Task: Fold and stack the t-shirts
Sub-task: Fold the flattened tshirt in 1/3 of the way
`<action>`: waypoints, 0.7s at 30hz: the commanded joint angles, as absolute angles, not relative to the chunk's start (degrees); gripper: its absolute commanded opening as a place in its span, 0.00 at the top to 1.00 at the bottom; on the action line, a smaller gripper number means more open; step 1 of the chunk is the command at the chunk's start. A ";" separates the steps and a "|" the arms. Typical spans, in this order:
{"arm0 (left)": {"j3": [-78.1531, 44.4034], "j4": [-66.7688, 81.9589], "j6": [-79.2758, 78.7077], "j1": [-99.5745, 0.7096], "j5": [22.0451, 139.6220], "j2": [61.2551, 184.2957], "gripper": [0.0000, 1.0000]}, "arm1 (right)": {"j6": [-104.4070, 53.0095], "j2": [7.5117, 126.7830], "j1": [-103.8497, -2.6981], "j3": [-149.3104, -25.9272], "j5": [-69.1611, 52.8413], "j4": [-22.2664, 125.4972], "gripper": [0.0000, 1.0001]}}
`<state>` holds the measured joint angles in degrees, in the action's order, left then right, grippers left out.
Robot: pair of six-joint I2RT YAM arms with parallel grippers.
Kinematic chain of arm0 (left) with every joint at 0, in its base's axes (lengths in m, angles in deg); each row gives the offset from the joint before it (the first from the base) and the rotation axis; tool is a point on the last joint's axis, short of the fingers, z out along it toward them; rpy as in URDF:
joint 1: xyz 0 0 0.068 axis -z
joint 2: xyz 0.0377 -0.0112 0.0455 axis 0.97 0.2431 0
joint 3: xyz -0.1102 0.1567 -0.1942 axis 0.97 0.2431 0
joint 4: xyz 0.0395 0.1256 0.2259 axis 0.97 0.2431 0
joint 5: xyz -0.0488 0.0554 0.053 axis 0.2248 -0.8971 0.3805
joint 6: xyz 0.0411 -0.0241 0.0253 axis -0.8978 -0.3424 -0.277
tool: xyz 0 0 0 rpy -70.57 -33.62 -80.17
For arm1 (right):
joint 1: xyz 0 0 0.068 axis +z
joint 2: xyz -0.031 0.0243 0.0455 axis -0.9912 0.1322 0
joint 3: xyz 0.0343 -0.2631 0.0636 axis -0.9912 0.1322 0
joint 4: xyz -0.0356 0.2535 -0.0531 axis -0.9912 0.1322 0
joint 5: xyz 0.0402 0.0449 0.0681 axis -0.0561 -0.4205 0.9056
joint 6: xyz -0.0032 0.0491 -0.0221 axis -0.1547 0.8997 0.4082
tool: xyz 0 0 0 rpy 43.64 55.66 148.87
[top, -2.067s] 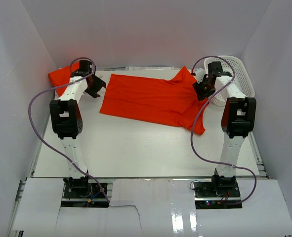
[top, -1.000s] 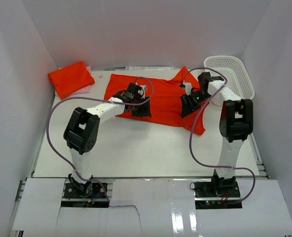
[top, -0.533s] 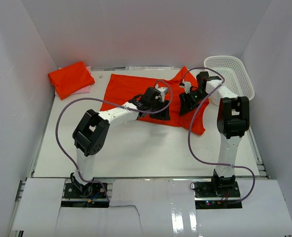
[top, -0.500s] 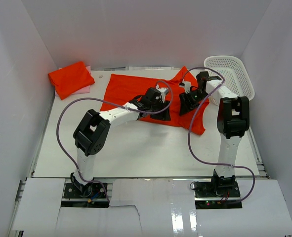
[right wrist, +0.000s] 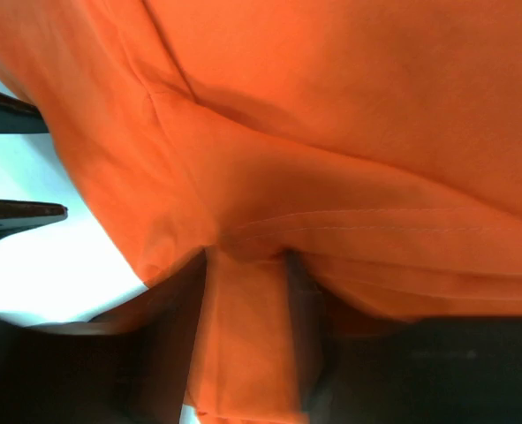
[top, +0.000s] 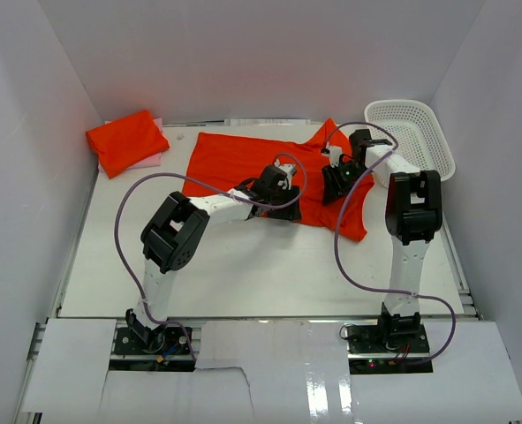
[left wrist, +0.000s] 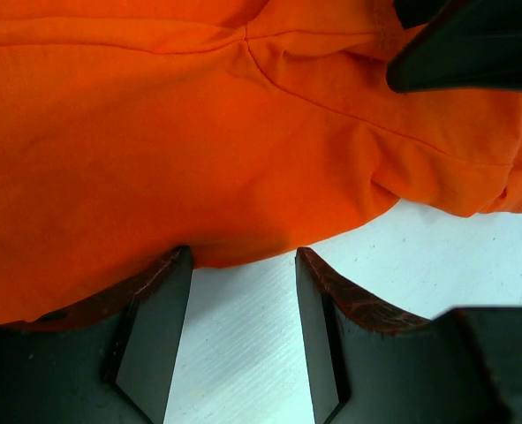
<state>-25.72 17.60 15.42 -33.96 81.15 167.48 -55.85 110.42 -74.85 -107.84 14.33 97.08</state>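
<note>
T-shirts numbered two: spread t-shirt (top: 238, 163), folded t-shirt (top: 126, 140).
Left gripper (left wrist: 240, 265) fingers stood spread at the hem; right gripper (right wrist: 245, 265) fingers straddled fabric, pinch unclear.

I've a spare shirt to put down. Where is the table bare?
Free: the white table in front of the spread orange-red t-shirt, and the strip between it and the folded orange-red t-shirt. Crowded: the spread shirt's right end, where the left hand and right hand meet near the white mesh basket.

White tabletop (top: 243, 274) enclosed by plain white walls (top: 261, 53) on three sides; evenly lit, glossy white panels (top: 331, 380) along near edge.
</note>
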 commanded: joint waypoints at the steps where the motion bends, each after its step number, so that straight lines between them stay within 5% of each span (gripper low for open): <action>1: -24.16 18.49 15.73 -33.75 79.17 169.10 0.39 | -54.84 110.78 -74.84 -108.22 13.12 94.70 0.65; 6: -22.41 19.10 15.47 -33.83 78.11 168.13 0.39 | -54.31 111.22 -74.75 -109.10 13.03 94.61 0.91; 21: -18.53 19.28 16.79 -32.34 78.20 166.02 0.39 | -50.88 116.22 -74.32 -126.22 16.72 96.37 0.92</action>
